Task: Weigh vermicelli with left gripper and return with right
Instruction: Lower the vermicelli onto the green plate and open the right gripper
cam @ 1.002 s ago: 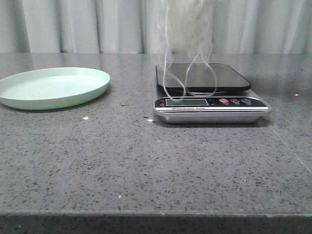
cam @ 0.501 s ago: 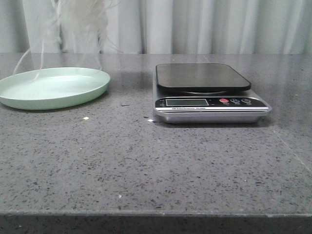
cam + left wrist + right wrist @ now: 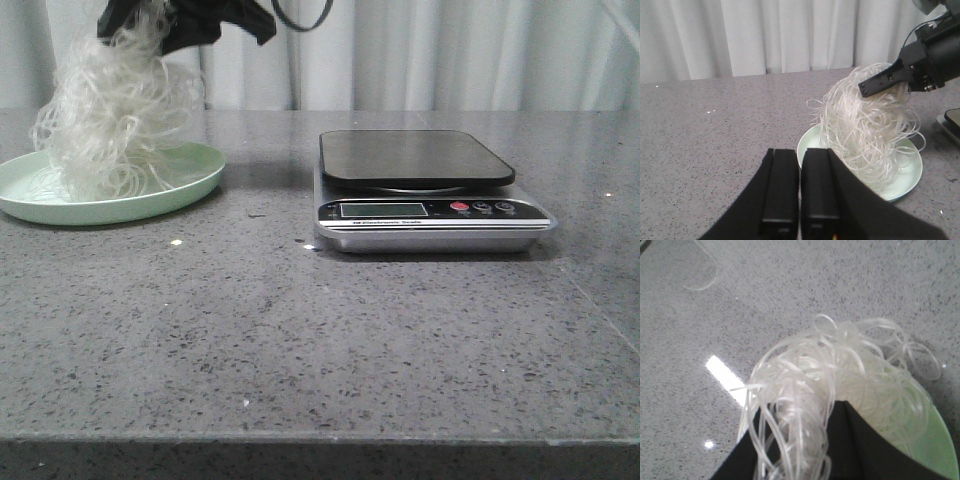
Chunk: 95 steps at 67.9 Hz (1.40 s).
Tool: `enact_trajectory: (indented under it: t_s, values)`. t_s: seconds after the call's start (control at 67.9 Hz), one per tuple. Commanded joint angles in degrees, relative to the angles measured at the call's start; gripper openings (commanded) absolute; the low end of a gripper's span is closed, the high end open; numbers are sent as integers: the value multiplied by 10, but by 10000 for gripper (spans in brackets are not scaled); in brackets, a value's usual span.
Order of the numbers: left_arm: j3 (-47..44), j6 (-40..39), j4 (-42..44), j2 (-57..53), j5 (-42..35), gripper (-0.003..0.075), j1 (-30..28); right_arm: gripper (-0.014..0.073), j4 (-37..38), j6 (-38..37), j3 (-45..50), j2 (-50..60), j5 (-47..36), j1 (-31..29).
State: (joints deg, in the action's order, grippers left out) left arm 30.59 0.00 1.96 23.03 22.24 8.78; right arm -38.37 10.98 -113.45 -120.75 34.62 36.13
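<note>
- The vermicelli [image 3: 112, 120] hangs as a loose tangle from the right gripper [image 3: 170, 22], whose fingers are clenched on its upper strands; its lower loops already rest in the pale green plate [image 3: 195, 170] at the left of the tabletop [image 3: 320, 330].
- The left wrist view agrees: the right gripper [image 3: 890, 80] pinches the top of the bundle [image 3: 865, 135], which drapes down into the plate [image 3: 907, 175].
- In the right wrist view the strands [image 3: 840, 370] spill over the dark fingers [image 3: 860, 445] and onto the green plate [image 3: 935, 445] below.
- The left gripper [image 3: 799, 200] is held back, away from the plate, its fingers [image 3: 780, 190] pressed together with nothing between them.
- The digital kitchen scale [image 3: 430, 195] stands well apart to the right, its black platform bare; the display is too small to read.
- Judged from this layout, the weighing part seems done and the return is nearly complete: the noodles are over and partly in the plate.
- What seems left is for the right gripper to let go so the whole tangle settles, then lift clear without dragging strands over the rim.
</note>
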Motion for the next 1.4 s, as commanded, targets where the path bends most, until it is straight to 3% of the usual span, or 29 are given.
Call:
enact_trajectory:
  t_s: [0.0,0.427,0.516,0.53,0.619,0.736,1.075,1.384]
  values:
    - [16,-4,-4,3,-46,136,-2,151,-21,6,-24,29,-40,1]
    - [16,-4,-4,3,-46,136,-2,164,-20,6,-24,12,-12,2]
    - [16,-4,-4,3,-46,136,-2,242,-20,6,-24,12,-1,2]
    - [16,-4,-4,3,-46,136,-2,293,-20,6,-24,12,2,2]
    - [16,-4,-4,3,-46,136,-2,407,-22,6,-25,14,18,2]
    - [16,-4,-4,3,-46,136,-2,495,-22,6,-31,20,39,2]
    - [16,-4,-24,3,-46,136,-2,498,-11,6,-31,60,70,0]
    - [16,-4,-25,3,-46,136,-2,496,96,6,-30,134,91,-16]
